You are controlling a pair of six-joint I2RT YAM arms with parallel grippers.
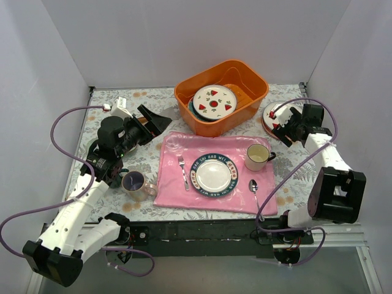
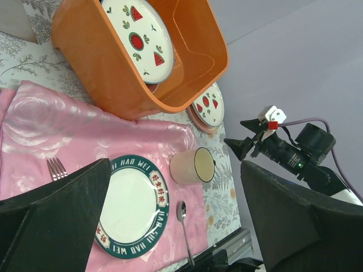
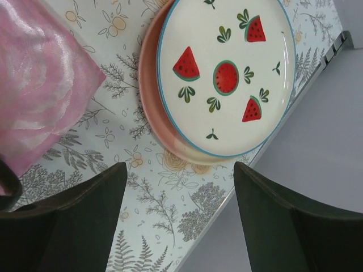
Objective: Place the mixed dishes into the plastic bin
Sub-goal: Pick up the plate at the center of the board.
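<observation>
dishes were split up: one watermelon plate (image 1: 214, 101) lay in the orange bin (image 1: 254, 98) on top of a teal plate (image 1: 192, 108). a second watermelon plate (image 3: 227, 73) sat on a pink plate (image 3: 148, 96) on the table (image 1: 141, 104) beside the bin, under the right claw (image 3: 180, 167), whose fingers were apart. a purple-lined mug (image 1: 135, 182) stood by the left arm. the left claw (image 2: 174, 163) was spread wide and held nothing.

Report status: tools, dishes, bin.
Left tool, right tool open, empty. Right one over fruit plate on pink plate, beside bin. Second fruit plate inside bin. Nothing blocking.
</observation>
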